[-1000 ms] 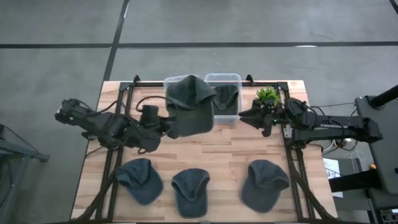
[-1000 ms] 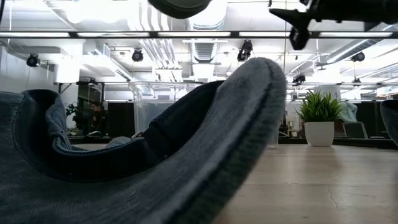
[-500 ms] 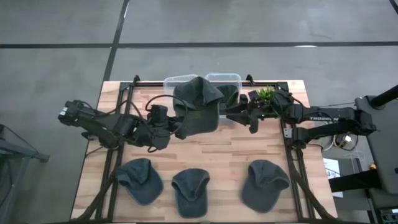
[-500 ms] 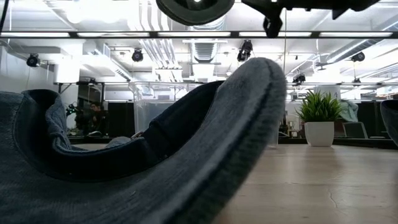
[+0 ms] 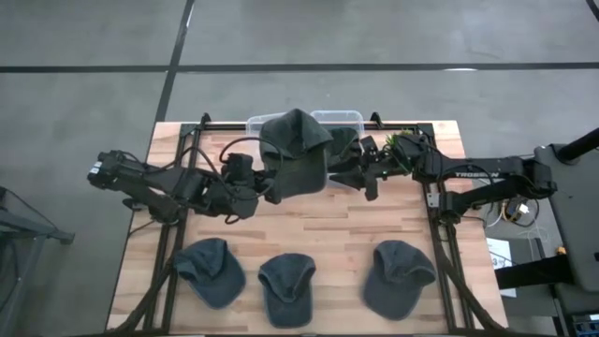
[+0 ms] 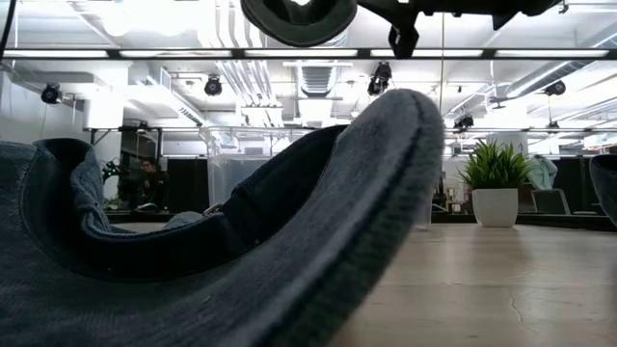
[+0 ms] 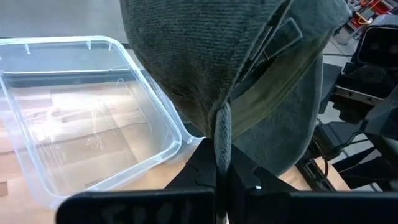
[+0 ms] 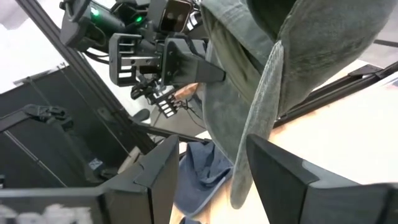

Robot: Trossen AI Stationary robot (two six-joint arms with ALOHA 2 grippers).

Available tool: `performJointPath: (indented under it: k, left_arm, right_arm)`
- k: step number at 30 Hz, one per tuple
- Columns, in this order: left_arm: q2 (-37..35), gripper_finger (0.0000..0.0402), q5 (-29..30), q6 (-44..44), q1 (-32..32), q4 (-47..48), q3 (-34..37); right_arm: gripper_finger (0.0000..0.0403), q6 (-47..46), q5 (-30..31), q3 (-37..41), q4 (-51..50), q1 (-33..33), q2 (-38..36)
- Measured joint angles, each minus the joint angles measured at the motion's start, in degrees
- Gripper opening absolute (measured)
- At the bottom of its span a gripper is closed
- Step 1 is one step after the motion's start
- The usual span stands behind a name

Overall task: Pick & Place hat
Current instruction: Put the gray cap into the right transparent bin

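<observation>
Hat (image 5: 295, 154): dark grey cap held up off the table, hanging above the near edge of the two clear bins at the far side; in the low view it shows at the upper edge (image 6: 299, 17).
Left gripper (image 7: 222, 163): fingers pressed together on a fold of the hat's fabric (the fold runs down between them in the left wrist view); the hat hangs from this grip.
Right gripper (image 8: 208, 167): fingers partly open, one on each side of the hat's hanging brim edge, with a gap showing on both sides; it has hold of nothing.
Left arm (image 5: 159, 185): reaches from the table's left side toward the centre, ending just left of the hat.
Right arm (image 5: 477, 174): reaches in from the right side, its gripper just beside the hat's right edge.
Left bin (image 7: 81, 118): clear plastic, lying below and beside the raised hat; no contents show in it in the left wrist view.
Right bin (image 5: 348, 119): clear plastic, touching the left bin; a dark hat (image 5: 344, 142) lies inside it (partly covered by the raised hat).
Front row: three more dark hats lie on the near half of the table, left (image 5: 211, 271), middle (image 5: 285, 288) and right (image 5: 400, 277), well apart from each other.
Plant (image 5: 404, 145): small green plant at the far right of the table, partly under the right arm.
Table (image 5: 328, 229): light wooden slats.
</observation>
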State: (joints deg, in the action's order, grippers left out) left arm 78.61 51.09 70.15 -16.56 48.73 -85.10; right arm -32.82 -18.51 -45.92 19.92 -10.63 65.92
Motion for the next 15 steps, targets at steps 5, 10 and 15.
performJointPath:
  k: [5,10,15]
  left_arm:
    - [0.0,0.0003,0.0,0.0,0.3,0.0,0.0]
    - [0.0,0.0003,0.0,-0.1,0.2,0.0,0.0]
    - [0.0,0.0003,0.4,-0.2,0.2,-0.1,-0.6]
  right_arm:
    - [0.0182,-0.1,0.9,-1.6,-0.1,0.0,1.9]
    - [0.0182,-0.2,2.4,-2.7,-2.7,0.0,3.4]
    - [0.0182,-0.1,3.8,-3.2,-7.8,-0.2,3.0]
